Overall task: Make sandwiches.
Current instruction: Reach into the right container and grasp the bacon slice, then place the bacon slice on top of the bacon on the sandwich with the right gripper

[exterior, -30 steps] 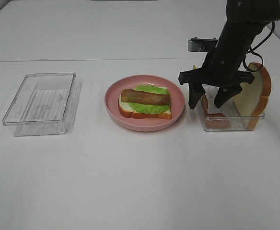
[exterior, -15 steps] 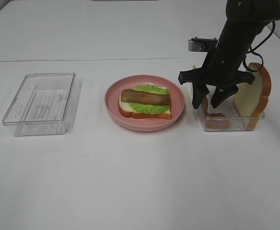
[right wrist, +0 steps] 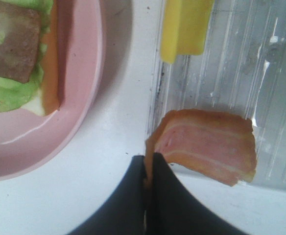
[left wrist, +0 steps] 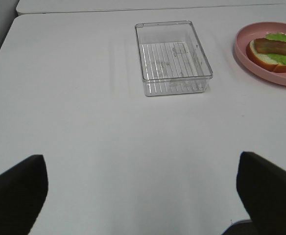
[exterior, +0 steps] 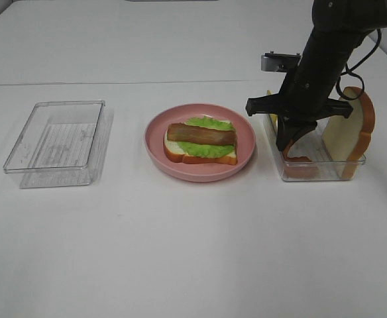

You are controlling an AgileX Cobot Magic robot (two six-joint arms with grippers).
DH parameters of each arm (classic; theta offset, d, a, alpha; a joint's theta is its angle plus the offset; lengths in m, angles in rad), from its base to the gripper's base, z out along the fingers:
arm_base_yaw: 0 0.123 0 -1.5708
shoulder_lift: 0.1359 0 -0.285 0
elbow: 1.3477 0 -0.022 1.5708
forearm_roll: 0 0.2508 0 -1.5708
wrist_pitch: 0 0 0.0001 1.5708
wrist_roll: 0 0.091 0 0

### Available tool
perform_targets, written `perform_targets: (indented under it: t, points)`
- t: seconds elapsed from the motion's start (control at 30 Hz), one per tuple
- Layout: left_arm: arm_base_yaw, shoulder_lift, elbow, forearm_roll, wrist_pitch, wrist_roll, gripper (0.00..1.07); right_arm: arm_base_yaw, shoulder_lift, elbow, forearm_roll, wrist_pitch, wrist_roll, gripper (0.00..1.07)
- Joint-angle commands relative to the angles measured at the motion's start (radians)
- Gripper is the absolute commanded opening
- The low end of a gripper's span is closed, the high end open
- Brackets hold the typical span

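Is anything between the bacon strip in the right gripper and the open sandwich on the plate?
Only the tray's side wall, which the bacon strip, pinched in the right gripper, must clear. Nothing else shows between tray and pink plate.

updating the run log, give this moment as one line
right pincer shut on pink-brown bacon strip at clear plastic tray | left pincer open

On the white table (exterior: 180,252), a clear tray (exterior: 55,142) is set at nine o'clock, a pink plate (exterior: 200,173) at centre, and a second clear tray (exterior: 326,171) at three o'clock.
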Motion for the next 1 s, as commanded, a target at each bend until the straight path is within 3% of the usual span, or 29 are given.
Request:
perform_targets:
  t: [0.03, 0.63, 0.77, 0.87, 0.9, 0.97, 1.0]
  points:
    - [-0.007, -0.015, 0.0, 0.003, -0.006, -0.007, 1.0, -0.003, -0.001, -0.003, -0.007, 0.008, 0.006, 0.0]
    - [-0.007, -0.015, 0.0, 0.003, -0.006, -0.007, 1.0, -0.002, -0.155, -0.003, 0.05, 0.024, 0.031, 0.0]
    - [-0.007, -0.015, 0.0, 0.003, -0.006, -0.007, 1.0, -0.002, -0.243, -0.003, 0.166, -0.031, 0.006, 0.0]
    - [-0.007, -0.015, 0.0, 0.003, -0.006, -0.007, 1.0, -0.001, -0.284, -0.003, 0.349, -0.099, -0.056, 0.0]
    - [-0.007, -0.015, 0.0, 0.003, -0.006, -0.007, 1.0, -0.001, -0.284, -0.003, 0.349, -0.099, -0.056, 0.0]
    - [-0.007, -0.015, 0.0, 0.003, -0.006, -0.007, 1.0, 0.011, -0.276, -0.003, 0.519, -0.127, -0.163, 0.0]
    - [-0.007, -0.015, 0.0, 0.003, -0.006, -0.007, 1.0, 0.011, -0.276, -0.003, 0.519, -0.127, -0.163, 0.0]
